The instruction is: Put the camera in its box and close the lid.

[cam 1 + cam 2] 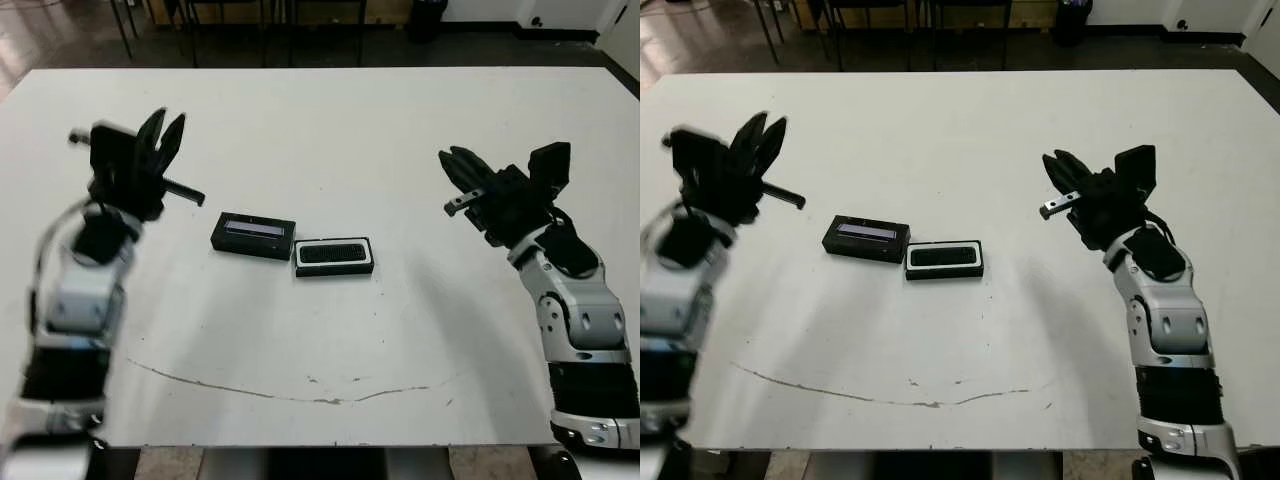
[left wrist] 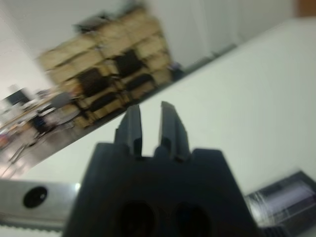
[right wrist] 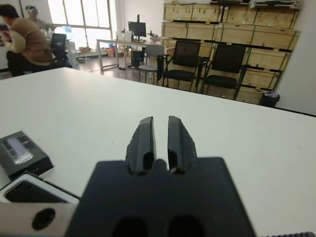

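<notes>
White table fills most of the head views, with dark chair legs and floor showing beyond its far edge, and there's a thin curved scratch or crack line running across the near part of the tabletop. Starting on the left, the left gripper is raised above the table, a bit motion-blurred, and its two black fingers stand close together with only a narrow gap, nothing held between them. Just right of that arm, near the middle of the table, the open box lies flat with the pale grey-blue camera in it, slightly angled. Right beside it, touching or almost touching at the corner, sits the lid, upside down, white-rimmed, and the inside looks filled with something dark and textured. Pretty sure that's the foam lining in it, but it's too small to make out for certain. Over on the right, the right gripper hovers well apart from the box, up off the table, fingers nearly together with a slim slit between them, gripping nothing. Behind the table in the right wrist view you can see black chairs, stacked wooden crates and a seated person at a far desk.
</notes>
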`<state>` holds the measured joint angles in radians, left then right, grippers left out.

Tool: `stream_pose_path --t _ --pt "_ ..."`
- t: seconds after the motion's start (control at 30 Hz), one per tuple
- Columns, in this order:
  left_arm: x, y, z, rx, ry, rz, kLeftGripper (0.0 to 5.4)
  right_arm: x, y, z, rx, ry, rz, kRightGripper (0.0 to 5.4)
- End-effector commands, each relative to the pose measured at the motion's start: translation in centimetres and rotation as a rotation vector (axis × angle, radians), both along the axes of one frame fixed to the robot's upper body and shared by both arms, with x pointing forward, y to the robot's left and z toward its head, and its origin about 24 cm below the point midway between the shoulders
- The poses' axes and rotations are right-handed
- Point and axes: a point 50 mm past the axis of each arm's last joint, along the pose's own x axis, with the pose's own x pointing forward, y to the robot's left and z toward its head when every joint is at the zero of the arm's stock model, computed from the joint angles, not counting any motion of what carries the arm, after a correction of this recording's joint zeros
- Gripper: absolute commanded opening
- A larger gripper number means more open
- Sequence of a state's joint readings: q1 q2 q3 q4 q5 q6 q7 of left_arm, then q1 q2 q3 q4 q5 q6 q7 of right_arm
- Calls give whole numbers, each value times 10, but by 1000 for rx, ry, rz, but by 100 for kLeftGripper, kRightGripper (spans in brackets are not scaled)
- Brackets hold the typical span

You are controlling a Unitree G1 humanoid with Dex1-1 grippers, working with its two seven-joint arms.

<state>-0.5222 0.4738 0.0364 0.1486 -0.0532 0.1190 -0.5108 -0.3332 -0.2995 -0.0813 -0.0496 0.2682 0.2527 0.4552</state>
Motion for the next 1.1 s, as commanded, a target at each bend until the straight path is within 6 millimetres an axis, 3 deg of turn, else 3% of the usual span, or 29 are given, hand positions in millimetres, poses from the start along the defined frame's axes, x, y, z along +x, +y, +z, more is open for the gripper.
stream_pose_path --t 0.03,0.23,0.4,0.7,1.1 --pt "17 6 6 161 190 -117 0 -4 -3 -2 -48 20 8 1" --pt "49 -3 17 393 531 -281 0 -9 -2 -4 -77 18 19 1" --pt "62 -15 12 541 682 -259 0 -13 -4 -8 -78 41 11 1" --pt "69 -35 -16 639 530 -176 0 -19 -7 -20 -67 83 3 1" --pt "64 -49 -49 736 401 -218 0 -25 -9 -30 -80 124 18 1"
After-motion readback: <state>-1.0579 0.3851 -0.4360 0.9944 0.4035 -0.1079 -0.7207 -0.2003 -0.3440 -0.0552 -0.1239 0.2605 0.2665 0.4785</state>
